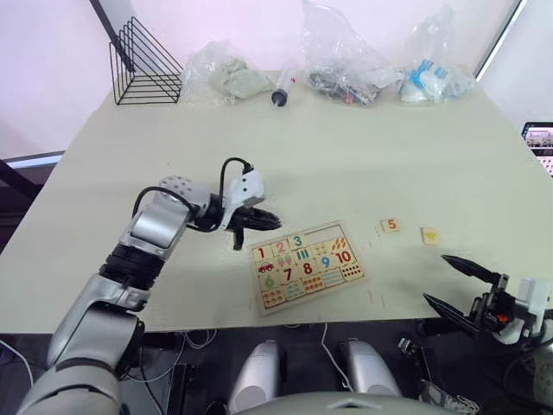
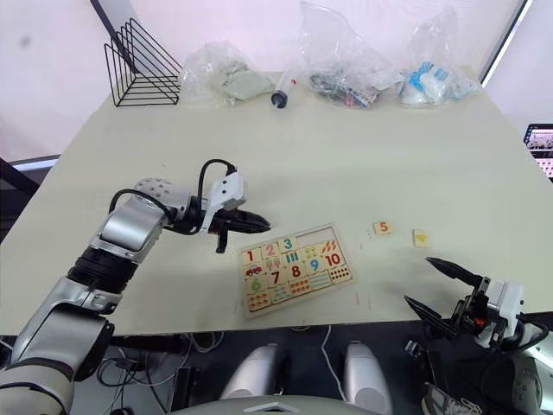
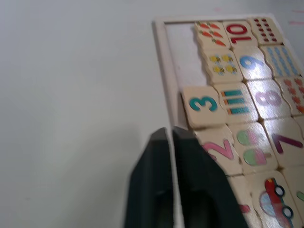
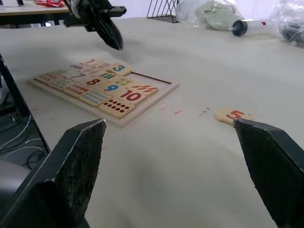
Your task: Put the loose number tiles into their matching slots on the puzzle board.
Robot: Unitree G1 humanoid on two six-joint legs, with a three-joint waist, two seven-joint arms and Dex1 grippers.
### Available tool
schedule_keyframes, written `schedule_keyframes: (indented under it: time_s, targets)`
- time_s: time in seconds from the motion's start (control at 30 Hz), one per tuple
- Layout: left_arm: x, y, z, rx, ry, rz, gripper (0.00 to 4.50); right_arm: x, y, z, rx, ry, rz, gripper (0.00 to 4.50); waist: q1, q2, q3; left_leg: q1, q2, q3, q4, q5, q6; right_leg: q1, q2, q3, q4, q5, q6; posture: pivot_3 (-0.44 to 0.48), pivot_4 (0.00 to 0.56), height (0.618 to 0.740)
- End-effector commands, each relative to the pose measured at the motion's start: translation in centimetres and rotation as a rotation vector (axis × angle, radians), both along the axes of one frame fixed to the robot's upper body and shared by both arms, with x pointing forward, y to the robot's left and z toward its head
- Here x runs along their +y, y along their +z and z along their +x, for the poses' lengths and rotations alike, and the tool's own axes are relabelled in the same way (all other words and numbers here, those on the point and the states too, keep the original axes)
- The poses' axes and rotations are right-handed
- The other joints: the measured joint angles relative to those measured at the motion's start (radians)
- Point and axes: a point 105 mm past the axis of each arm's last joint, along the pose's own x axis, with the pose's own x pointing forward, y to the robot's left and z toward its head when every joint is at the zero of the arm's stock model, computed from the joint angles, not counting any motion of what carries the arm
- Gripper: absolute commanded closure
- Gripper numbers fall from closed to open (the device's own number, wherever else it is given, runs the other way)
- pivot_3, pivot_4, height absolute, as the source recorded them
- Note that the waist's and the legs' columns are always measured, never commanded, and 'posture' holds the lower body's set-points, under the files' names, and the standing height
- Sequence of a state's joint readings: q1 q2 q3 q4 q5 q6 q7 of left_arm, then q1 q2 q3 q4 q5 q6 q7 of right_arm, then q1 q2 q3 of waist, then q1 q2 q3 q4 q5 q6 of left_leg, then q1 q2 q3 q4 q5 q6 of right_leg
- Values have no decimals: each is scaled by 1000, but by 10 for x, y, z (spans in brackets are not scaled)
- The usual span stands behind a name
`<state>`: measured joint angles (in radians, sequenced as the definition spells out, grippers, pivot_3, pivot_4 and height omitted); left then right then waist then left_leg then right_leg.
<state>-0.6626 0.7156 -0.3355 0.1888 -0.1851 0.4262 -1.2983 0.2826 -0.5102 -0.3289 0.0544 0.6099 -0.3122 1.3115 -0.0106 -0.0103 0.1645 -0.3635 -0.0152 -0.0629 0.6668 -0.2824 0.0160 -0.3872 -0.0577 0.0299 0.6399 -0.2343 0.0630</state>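
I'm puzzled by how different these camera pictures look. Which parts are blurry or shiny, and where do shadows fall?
Left wrist view: the left end effector is a soft dark blur up close, and glare whitens the puzzle board tiles around the 8 and 9. Right wrist view: the right end effector's fingers loom large and soft. Left eye view: a small shadow sits on the table under the left end effector.

Pale wooden board [image 1: 307, 267] with coloured digits: red 1, pink 2, teal 3 [image 3: 203, 104], green 6, dark red 7 and 8, blue 9, red 10. Beside the numbers, picture squares: red car, pink and green ice creams, teal bars, orange carrots, plus red and blue dot patterns. Pale tile with orange-red 5 [image 1: 390, 226]; another with a yellow mark [image 1: 429, 235]. Cream table [image 1: 346, 147]. Black wire rack [image 1: 145, 67]. Black fingers [image 4: 78, 166] on both grippers.
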Motion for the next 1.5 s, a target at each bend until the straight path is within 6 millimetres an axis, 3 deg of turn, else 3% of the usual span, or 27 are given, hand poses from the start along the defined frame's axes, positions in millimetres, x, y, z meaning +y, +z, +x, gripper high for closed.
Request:
schedule_keyframes:
  time_s: [0.03,0.53,1.5]
  targets:
    - [-4,3,-1,-15,-41,9,4472,-1,10,0,-46,-4,-12,0,0,0,0,0,0,0,0,0,0,0,0,0,0,0,0,0,150,740]
    - [-16,-2,-1,-12,-86,2,4472,1,12,-4,-47,-13,-11,0,-1,0,0,0,0,0,0,0,0,0,0,0,0,0,0,0,150,740]
    - [-21,-5,-6,-3,-129,18,4472,3,12,-3,-48,-11,-9,0,-1,0,0,0,0,0,0,0,0,0,0,0,0,0,0,0,150,740]
